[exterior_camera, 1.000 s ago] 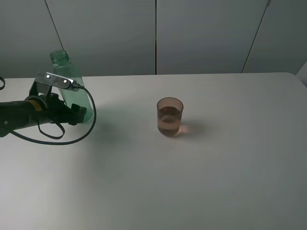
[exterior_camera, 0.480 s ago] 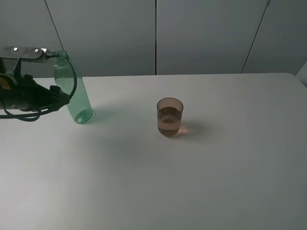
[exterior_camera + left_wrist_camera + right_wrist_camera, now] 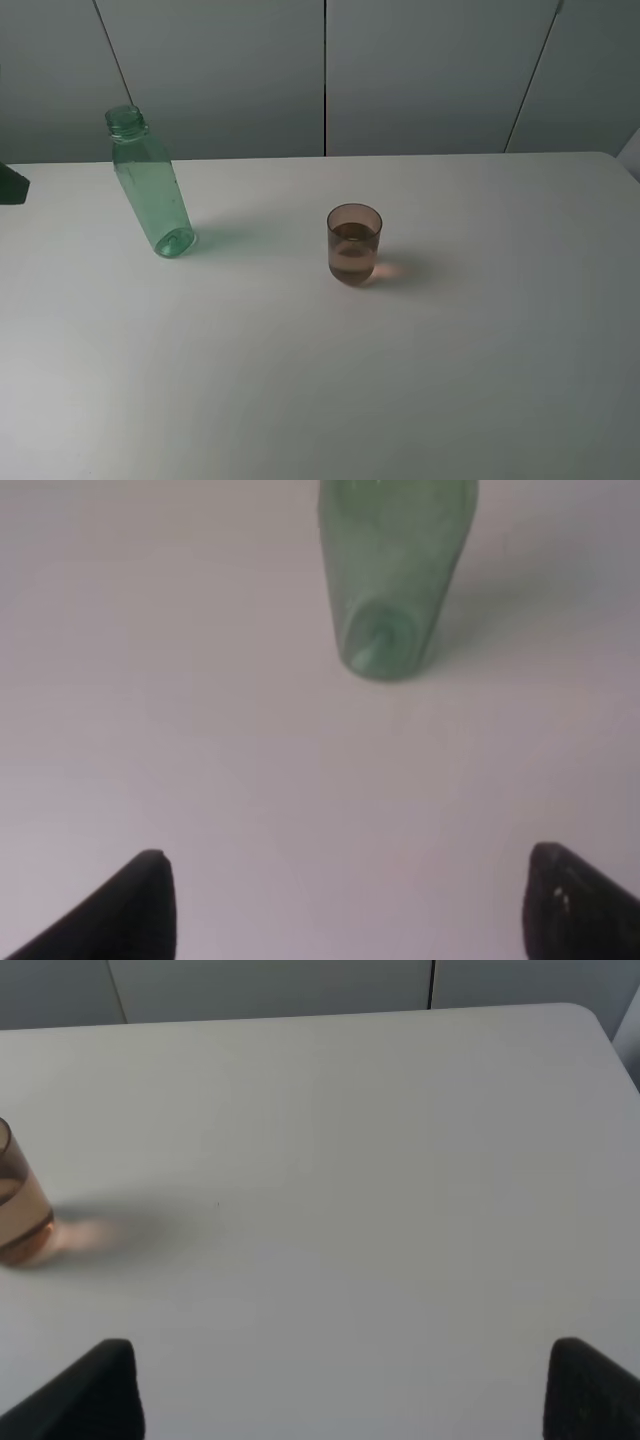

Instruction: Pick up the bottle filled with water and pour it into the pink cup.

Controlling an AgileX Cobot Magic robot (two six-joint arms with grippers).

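Note:
The green-tinted bottle (image 3: pixel 152 192) stands free and capless at the table's back left, its neck leaning slightly left. It also shows in the left wrist view as bottle (image 3: pixel 395 575), well beyond my left gripper (image 3: pixel 350 910), which is open with nothing between its dark fingertips (image 3: pixel 145 905). Only a dark bit of the left arm (image 3: pixel 12 185) shows at the exterior view's left edge. The pink cup (image 3: pixel 354 243) stands mid-table with liquid in its lower half. My right gripper (image 3: pixel 345 1390) is open and empty, with the cup (image 3: pixel 20 1205) far off to one side.
The white table (image 3: pixel 450 380) carries only the bottle and the cup. Its back edge meets a grey panelled wall (image 3: pixel 420 70). The table's right edge (image 3: pixel 600 1030) shows in the right wrist view.
My left arm has pulled back to the left, away from the bottle and almost out of the exterior view. The bottle stays standing where it was; the cup has not moved.

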